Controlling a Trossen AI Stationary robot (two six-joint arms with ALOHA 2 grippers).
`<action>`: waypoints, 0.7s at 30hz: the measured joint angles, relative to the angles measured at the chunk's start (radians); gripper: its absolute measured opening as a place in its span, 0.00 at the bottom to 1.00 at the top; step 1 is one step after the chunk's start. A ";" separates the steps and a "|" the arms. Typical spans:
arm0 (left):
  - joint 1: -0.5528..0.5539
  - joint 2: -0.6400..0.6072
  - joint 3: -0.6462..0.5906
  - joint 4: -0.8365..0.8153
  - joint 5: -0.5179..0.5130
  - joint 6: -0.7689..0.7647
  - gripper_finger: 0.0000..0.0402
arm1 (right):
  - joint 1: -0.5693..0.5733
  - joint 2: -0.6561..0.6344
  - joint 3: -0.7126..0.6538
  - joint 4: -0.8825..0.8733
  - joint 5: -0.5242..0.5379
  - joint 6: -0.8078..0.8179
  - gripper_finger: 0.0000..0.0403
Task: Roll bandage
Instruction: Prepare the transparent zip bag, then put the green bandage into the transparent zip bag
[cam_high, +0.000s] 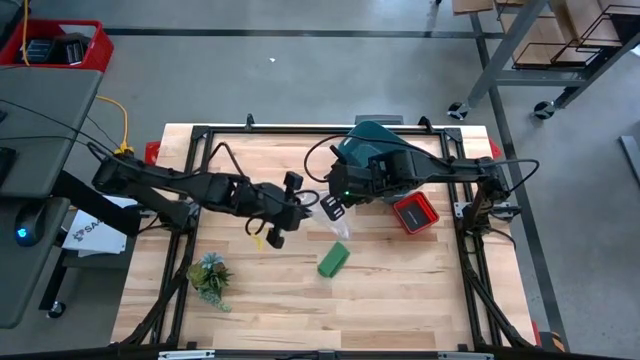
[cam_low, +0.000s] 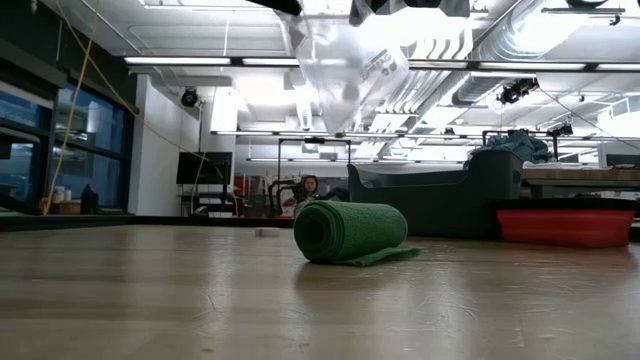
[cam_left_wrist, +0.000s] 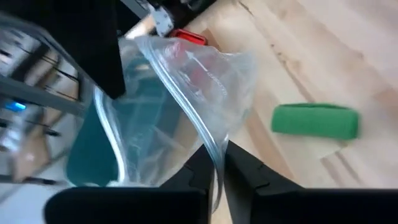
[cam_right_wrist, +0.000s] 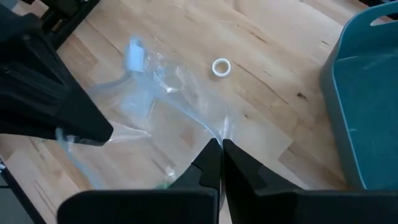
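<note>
The bandage (cam_high: 333, 260) is a green roll lying on its side on the wooden table, its loose end (cam_low: 385, 258) flat beneath it; it also shows in the left wrist view (cam_left_wrist: 315, 120). A clear plastic bag (cam_low: 345, 60) hangs above it, held between my two grippers. My left gripper (cam_left_wrist: 214, 171) and my right gripper (cam_right_wrist: 221, 158) are each shut on the bag near the table's middle. Neither touches the bandage. My left gripper pinches the bag's top rim (cam_left_wrist: 211, 146) between its two fingers, coming slanting down from the table's left. The bag is lifted clear of the table and spreads away from the fingers. My right gripper pinches an edge of the clear bag (cam_right_wrist: 219, 134) between its two fingers, pointing steeply down. The film spreads out below and away from the fingers, clear of the table.
A teal bin (cam_high: 375, 140) stands at the far middle, with a red tray (cam_high: 415, 212) to its right. A small leafy plant (cam_high: 210, 275) sits at the near left. A small white ring (cam_right_wrist: 221, 67) lies on the wood. Bare wood lies along the near edge.
</note>
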 joint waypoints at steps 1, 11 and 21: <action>0.005 0.000 0.009 -0.016 0.021 -0.021 0.08 | 0.000 0.000 0.000 0.000 0.000 0.000 0.00; 0.024 0.000 0.127 -0.075 0.089 -0.083 0.33 | -0.018 -0.002 0.000 0.000 0.011 -0.030 0.00; 0.032 -0.010 0.090 -0.128 0.215 -0.406 0.46 | -0.030 -0.008 -0.020 -0.161 0.119 -0.060 0.00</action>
